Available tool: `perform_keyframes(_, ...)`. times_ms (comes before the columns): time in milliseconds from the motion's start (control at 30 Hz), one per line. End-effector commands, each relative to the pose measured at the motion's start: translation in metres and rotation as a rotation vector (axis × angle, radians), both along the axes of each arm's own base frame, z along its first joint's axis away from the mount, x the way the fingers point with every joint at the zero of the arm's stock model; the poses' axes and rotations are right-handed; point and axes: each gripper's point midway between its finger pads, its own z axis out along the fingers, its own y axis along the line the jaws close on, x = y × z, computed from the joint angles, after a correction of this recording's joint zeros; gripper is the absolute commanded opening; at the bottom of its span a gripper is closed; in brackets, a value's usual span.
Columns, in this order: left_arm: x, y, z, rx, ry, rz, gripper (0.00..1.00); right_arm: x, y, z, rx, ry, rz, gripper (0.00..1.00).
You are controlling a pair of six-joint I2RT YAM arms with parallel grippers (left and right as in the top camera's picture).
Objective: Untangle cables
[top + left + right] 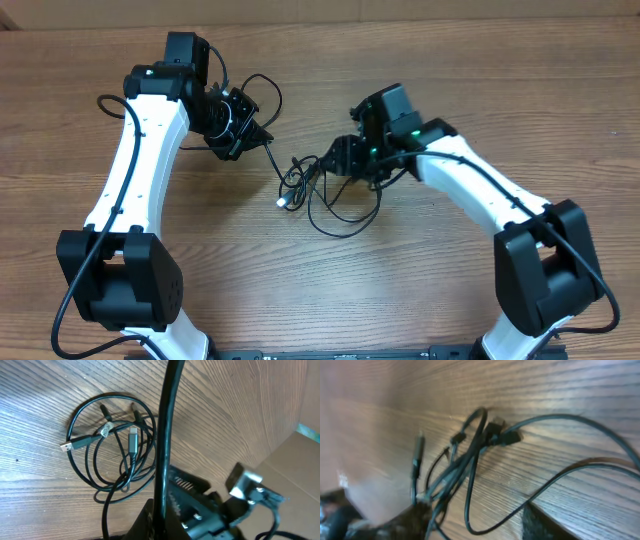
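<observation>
Working the early loosening step: the cables point(300, 188) are lying as one loose snarl of thin black loops on the wooden table point(450, 60). The snarl is sitting between the two claws, just off the tips of the right gripper point(337, 160) and a little way out from the left gripper point(263, 136).

The left claw is hovering pinched fully shut. A single thin strand is running straight from its tips to the snarl, so it is apparently pinching that strand, though the contact is too small to confirm. The right claw is nosing into the near edge of the tangle. Its own camera is showing blurred cords crossing directly in front of it, and its jaws are about half open, not yet gripping anything.

Ahead of the left claw, several plug ends point(132, 440) are lying inside the coil, with loops overlapping. By my reading, nothing is separating yet. The next move is calling for the right claw to be closing on a different strand. The two claws should then be drawing apart gently, watching that no plug is snagging in a loop and tightening the knot.
</observation>
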Motion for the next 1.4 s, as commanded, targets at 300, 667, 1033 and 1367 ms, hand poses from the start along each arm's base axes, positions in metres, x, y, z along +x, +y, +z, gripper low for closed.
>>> perform_keyframes(300, 0.007, 0.008, 0.004, 0.007, -0.043, 0.004, 0.04, 0.002, -0.016, -0.048, -0.221, 0.038, -0.122, 0.04)
perform_keyframes(667, 0.017, 0.050, 0.018, -0.106, -0.077, 0.080, 0.04, 0.010, -0.153, -0.060, -0.435, 0.197, -0.326, 0.04)
perform_keyframes(1033, 0.015, 0.078, 0.013, -0.057, -0.109, 0.067, 0.04, 0.014, -0.310, -0.030, -0.491, 0.267, -0.653, 0.04)
perform_keyframes(1367, -0.009, 0.148, 0.003, -0.003, -0.027, 0.193, 0.04, -0.016, -0.398, -0.027, -0.421, 0.371, -0.884, 0.04)
